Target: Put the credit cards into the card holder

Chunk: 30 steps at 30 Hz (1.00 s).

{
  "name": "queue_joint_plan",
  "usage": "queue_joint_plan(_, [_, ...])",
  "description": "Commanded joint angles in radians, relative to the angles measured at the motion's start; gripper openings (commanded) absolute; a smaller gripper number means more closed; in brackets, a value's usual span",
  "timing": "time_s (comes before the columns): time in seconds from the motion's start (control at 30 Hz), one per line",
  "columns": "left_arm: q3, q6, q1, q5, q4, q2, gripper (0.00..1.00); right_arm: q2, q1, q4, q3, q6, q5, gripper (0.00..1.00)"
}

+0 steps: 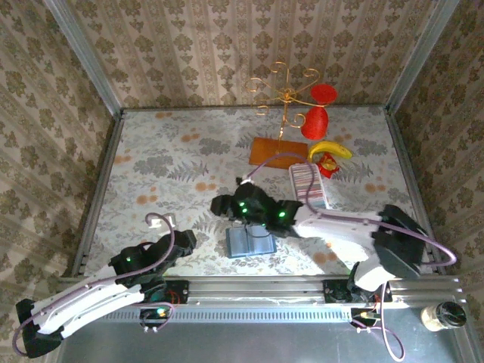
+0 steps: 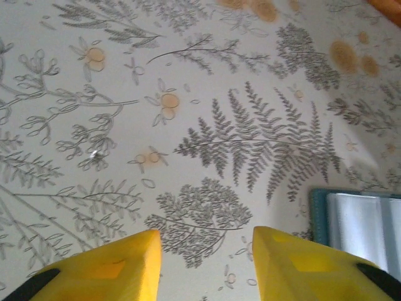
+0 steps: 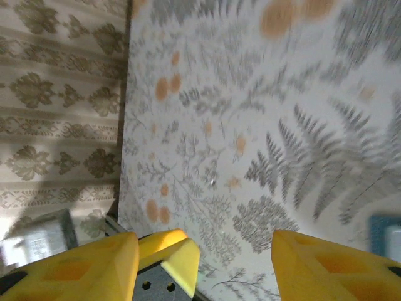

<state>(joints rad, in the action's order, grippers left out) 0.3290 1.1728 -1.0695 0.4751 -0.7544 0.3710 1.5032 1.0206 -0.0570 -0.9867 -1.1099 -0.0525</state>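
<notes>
My left gripper (image 2: 207, 241) hangs released over the table (image 2: 188, 94); the holder (image 2: 351, 219) lies flat just to its right. My right gripper (image 3: 207, 244) is released too, near the holder.

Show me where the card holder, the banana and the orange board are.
card holder (image 1: 240, 243), top view, its left panel.
banana (image 1: 330, 149), top view, its middle.
orange board (image 1: 274, 149), top view, its bare centre.
</notes>
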Motion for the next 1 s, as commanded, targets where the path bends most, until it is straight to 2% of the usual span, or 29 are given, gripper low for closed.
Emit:
queue_joint_plan(0.0, [-0.007,-0.064,0.011,-0.049,0.154,0.020,0.48,-0.194,-0.073,0.158,0.050,0.337,-0.027,0.58])
queue_joint_plan(0.1, [-0.013,-0.108,0.016,-0.129,0.287,0.093,0.53,-0.351,-0.138,0.273,0.075,0.783,0.024,0.58])
queue_joint_plan(0.17, [0.002,-0.142,0.025,-0.194,0.365,0.169,0.58,-0.445,-0.146,0.430,0.066,1.159,0.035,0.59])
queue_joint_plan(0.2, [0.013,-0.150,0.031,-0.222,0.387,0.211,0.59,-0.477,-0.147,0.517,0.060,1.346,0.039,0.61])
queue_joint_plan(0.23, [0.027,-0.159,0.039,-0.254,0.409,0.259,0.60,-0.506,-0.150,0.633,0.054,1.521,0.029,0.68])
queue_joint_plan(0.3, [0.048,-0.174,0.059,-0.317,0.455,0.342,0.60,-0.543,-0.180,0.798,0.070,1.770,-0.002,0.73])
queue_joint_plan(0.37, [0.054,-0.186,0.088,-0.383,0.521,0.414,0.60,-0.566,-0.258,0.893,0.125,1.956,-0.004,0.74])
queue_joint_plan(0.5, [0.053,-0.192,0.131,-0.473,0.620,0.507,0.60,-0.561,-0.430,0.820,0.241,2.139,0.011,0.75])
queue_joint_plan(0.57, [0.064,-0.207,0.134,-0.483,0.624,0.530,0.59,-0.541,-0.477,0.750,0.280,2.198,0.019,0.75])
queue_joint_plan(0.73, [0.066,-0.227,0.148,-0.520,0.633,0.551,0.60,-0.477,-0.547,0.621,0.317,2.281,0.028,0.76])
queue_joint_plan(0.97, [0.047,-0.228,0.159,-0.547,0.646,0.552,0.59,-0.418,-0.570,0.542,0.356,2.330,0.017,0.76])
